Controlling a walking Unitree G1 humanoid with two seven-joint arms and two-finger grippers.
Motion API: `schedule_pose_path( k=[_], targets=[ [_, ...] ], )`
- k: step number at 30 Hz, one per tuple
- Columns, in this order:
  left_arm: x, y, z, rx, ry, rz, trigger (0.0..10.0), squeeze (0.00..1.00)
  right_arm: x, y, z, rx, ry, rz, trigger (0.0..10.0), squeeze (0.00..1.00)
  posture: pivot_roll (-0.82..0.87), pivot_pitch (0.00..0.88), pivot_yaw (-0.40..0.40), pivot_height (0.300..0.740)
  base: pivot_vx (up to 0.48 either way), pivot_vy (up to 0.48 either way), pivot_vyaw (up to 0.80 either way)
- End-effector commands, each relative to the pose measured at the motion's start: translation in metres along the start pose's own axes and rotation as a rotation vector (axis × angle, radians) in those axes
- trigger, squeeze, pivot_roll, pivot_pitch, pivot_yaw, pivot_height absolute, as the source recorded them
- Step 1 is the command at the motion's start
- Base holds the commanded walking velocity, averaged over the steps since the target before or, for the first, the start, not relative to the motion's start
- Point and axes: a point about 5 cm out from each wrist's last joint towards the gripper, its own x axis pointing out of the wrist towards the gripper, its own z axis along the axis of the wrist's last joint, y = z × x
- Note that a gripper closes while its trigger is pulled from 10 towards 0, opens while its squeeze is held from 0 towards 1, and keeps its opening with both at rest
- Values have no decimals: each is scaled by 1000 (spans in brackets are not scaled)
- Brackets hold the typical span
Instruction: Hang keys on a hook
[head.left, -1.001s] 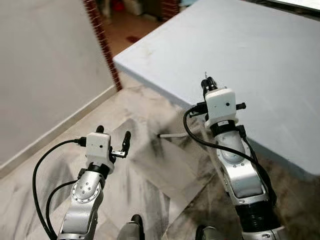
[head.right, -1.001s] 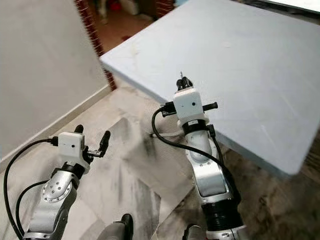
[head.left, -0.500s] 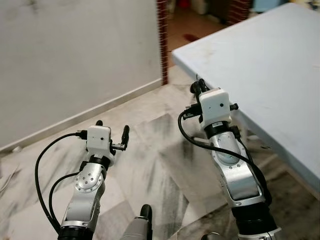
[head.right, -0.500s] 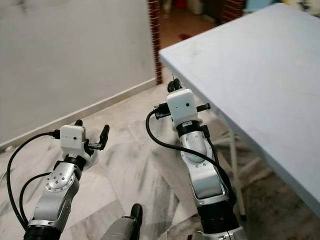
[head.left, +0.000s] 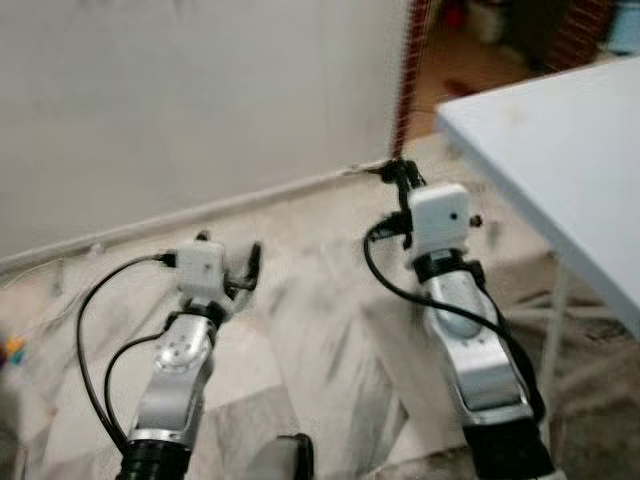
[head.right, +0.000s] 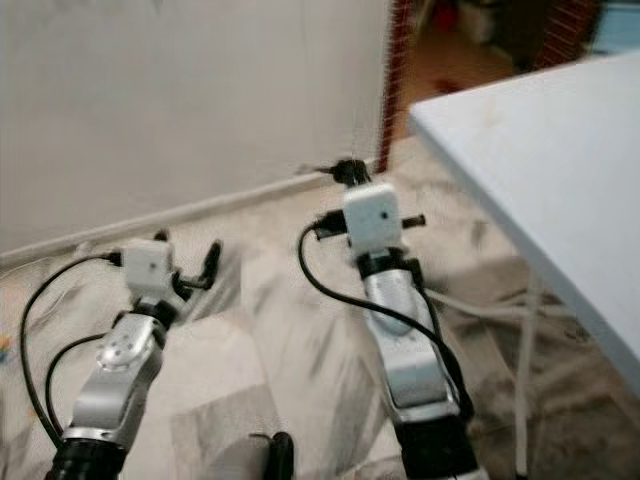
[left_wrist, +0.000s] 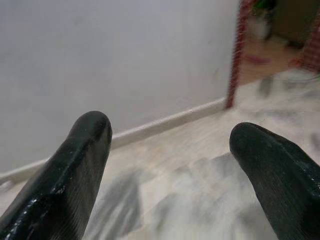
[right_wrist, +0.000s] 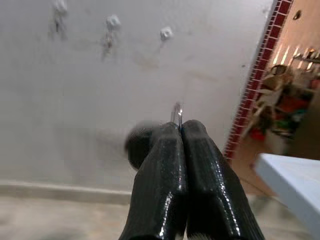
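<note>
Hooks (right_wrist: 166, 34) sit in a row near the top of the right wrist view, small white pegs on the pale wall (right_wrist: 100, 100), up and to the left of where the right gripper (right_wrist: 181, 129) points. That gripper has its two black fingers pressed flat together, and a thin sliver of metal, most likely the keys (right_wrist: 177, 113), sticks out from between the tips; a dark blurred lump hangs just beside the fingers, too smeared to name. So the keys lie straight ahead of the gripper along its own line, and the pegs stand well apart from them, higher on the wall. In the left eye view the right gripper (head.left: 402, 176) is raised in the centre of the frame, close to the base of the wall and left of the pale blue table (head.left: 560, 140). The left gripper (head.left: 228, 262) hangs lower left with fingers spread and nothing between them. Judging by this, the right arm does the hanging and must rise toward the pegs.
</note>
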Motion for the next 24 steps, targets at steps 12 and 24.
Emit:
schedule_pose_path(
  k=[12,24],
  targets=[
    [4,3,3,0,-1,9,10000,0,-3,-8,0,-4,-1,-46,10000,0,-59,191,96,740,250,0,0],
    [-1,8,-12,52,37,68,10000,0,-2,-6,-2,2,10,-30,10000,0,-54,183,82,740,0,0,0]
  ],
)
